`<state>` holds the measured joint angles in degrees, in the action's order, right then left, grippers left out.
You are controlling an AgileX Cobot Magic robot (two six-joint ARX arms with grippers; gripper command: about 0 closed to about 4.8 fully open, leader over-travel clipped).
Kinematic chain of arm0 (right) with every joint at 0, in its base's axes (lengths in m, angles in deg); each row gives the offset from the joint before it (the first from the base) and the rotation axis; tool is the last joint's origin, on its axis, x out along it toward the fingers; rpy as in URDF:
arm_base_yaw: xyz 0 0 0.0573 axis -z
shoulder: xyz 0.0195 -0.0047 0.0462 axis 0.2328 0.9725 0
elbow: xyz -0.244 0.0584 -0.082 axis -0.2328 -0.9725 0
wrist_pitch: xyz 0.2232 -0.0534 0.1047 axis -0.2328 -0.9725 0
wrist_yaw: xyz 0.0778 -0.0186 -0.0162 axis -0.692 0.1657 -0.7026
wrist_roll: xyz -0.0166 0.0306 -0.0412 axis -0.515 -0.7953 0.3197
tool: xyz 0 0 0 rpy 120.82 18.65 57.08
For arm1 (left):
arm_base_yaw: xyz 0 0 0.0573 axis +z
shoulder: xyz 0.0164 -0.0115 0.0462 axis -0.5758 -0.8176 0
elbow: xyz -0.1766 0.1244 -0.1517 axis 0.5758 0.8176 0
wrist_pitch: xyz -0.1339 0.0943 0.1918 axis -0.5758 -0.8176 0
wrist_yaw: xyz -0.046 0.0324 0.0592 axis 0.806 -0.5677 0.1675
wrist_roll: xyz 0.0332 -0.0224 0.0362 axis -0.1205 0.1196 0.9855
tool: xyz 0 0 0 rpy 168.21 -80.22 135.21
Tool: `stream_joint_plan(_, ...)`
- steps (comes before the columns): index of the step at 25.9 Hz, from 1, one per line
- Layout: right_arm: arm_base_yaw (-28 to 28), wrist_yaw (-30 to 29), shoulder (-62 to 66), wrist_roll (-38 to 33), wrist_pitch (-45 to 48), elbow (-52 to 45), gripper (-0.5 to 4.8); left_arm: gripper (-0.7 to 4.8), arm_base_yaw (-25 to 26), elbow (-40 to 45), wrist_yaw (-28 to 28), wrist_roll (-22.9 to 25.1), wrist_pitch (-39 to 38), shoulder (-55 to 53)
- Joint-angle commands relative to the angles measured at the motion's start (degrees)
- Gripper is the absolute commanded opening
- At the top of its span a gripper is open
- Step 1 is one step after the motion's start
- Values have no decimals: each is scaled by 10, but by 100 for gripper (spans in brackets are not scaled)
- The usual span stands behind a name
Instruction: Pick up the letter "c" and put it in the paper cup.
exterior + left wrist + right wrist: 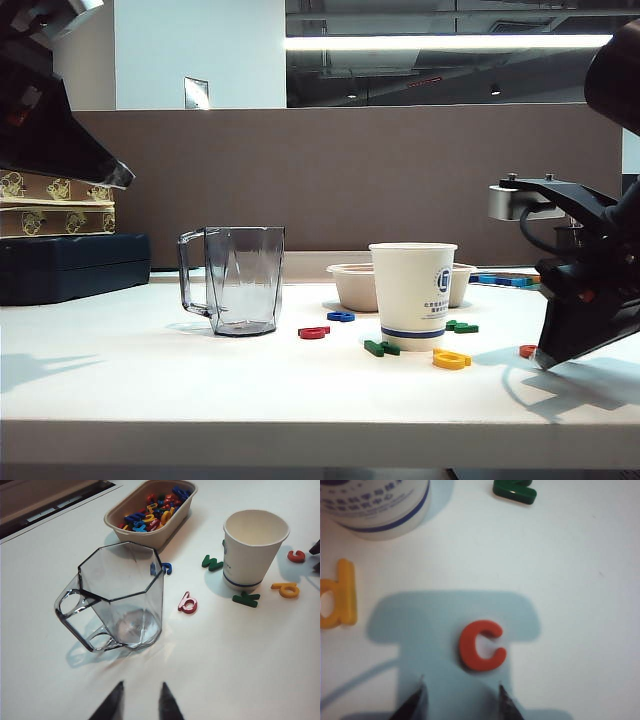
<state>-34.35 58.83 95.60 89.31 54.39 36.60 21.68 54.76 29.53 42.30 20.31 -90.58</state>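
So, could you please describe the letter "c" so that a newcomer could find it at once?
Start at the paper cup mid-table. To its right, past the yellow letter, lies the letter "c", flat, just ahead of the open right tool. It alone is orange-red; the red letter left of the cup is darker.

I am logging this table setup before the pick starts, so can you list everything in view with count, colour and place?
letter "c": one, orange-red, flat on the table right of the cup, just ahead of the right gripper.
paper cup: one, white with blue logo and band, upright, centre.
mug: one, clear grey, handled, upright left of the cup.
bowl: one, beige, behind the cup, full of mixed letters.
loose letters: yellow, crimson, blue, three green around the cup.
boxes: stacked, far left.
left gripper: raised, near the mug, holding nothing.
right gripper: open, low beside the "c".
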Motion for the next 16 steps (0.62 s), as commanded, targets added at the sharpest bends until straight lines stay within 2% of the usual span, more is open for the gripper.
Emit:
stream_joint_plan(1, -1, 8, 10, -2, 25, 2, 180, 85, 0, -2, 2, 2, 7, 1)
stream_joint_plan(16, -1, 23, 68, -17, 40, 6, 180, 85, 0, -2, 2, 2, 7, 1)
